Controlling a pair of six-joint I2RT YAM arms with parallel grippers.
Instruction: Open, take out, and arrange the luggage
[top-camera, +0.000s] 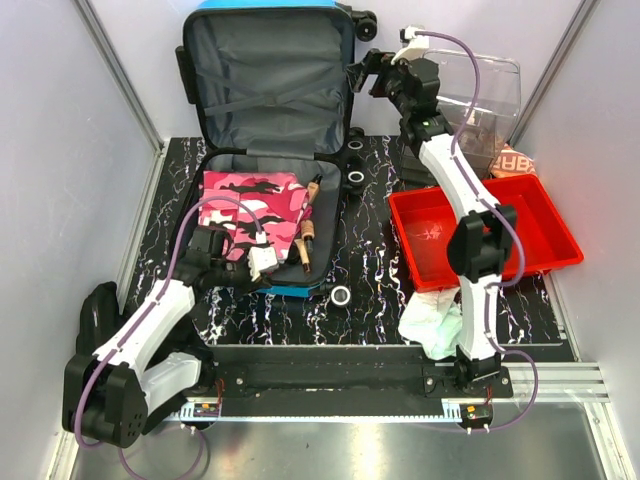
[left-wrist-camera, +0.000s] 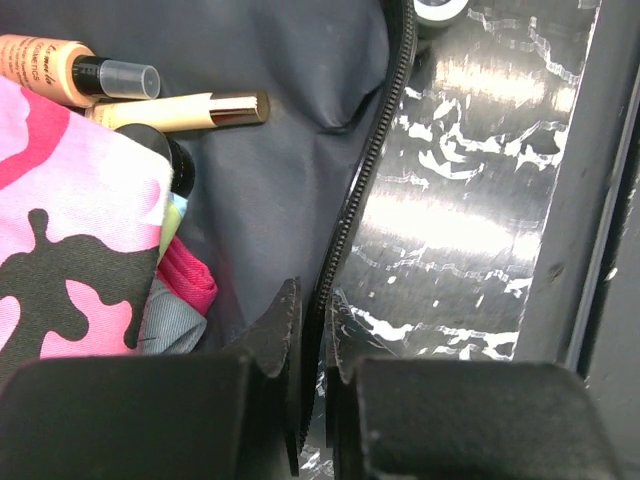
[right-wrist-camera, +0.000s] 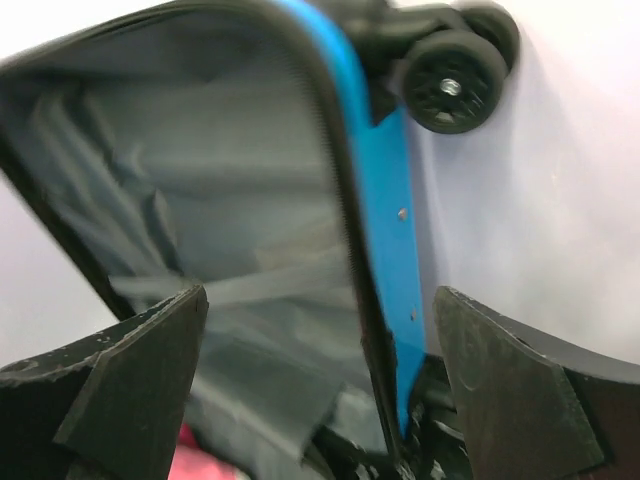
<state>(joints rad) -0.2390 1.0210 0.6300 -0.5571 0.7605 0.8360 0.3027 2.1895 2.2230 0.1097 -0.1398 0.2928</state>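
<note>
The blue luggage (top-camera: 265, 80) stands open. Its grey-lined lid leans on the back wall and its lower half lies on the table. A pink camouflage cloth (top-camera: 250, 205) and cosmetic tubes (top-camera: 308, 235) lie in that lower half. My left gripper (top-camera: 262, 262) is at the half's near edge. In the left wrist view it (left-wrist-camera: 318, 340) is shut on the zipper rim of the luggage (left-wrist-camera: 270, 170), beside the cloth (left-wrist-camera: 70, 240). My right gripper (top-camera: 365, 72) is open beside the lid's right edge. The blue rim (right-wrist-camera: 385, 200) runs between its spread fingers (right-wrist-camera: 150, 370) without touching them.
A red tray (top-camera: 540, 215) lies at the right, with a clear plastic box (top-camera: 490, 100) behind it. A white cloth (top-camera: 430, 325) lies by the right arm's base. The suitcase's wheels stick out over the marbled table on its right side. Grey walls close in both sides.
</note>
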